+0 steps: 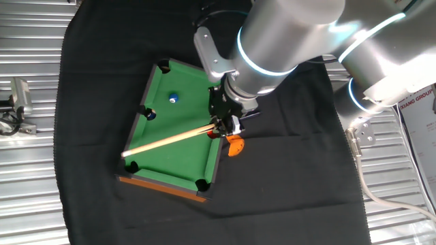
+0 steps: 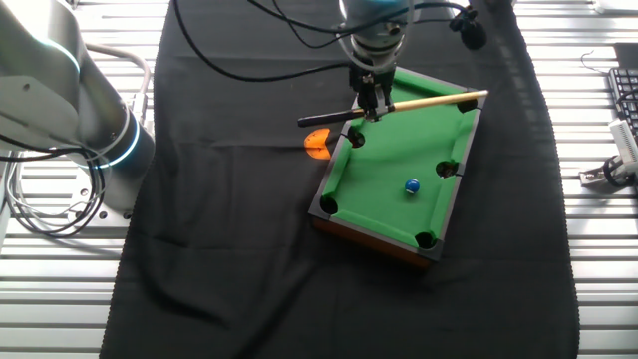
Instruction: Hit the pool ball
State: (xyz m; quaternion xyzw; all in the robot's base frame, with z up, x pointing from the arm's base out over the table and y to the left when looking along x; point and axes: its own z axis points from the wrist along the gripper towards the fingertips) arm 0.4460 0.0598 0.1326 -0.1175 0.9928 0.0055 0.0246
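A small toy pool table (image 1: 178,146) with a green felt bed, black rails and a brown wooden base sits on a black cloth (image 1: 286,177) near the centre of both views. The tiny bright light-blue pool ball (image 1: 173,98) with a white spot rests on the felt, in the upper left part of the bed in one fixed view and towards the lower right of the bed in the other (image 2: 412,186), well apart from the cue. The robot's black two-finger gripper (image 1: 219,126) is pinching a slender pale wooden cue stick (image 1: 167,141) near its dark butt end, at the table's edge. The cue lies across the felt, its tip reaching the far rail. A small orange object (image 1: 234,145) lies on the cloth just beside the gripper.
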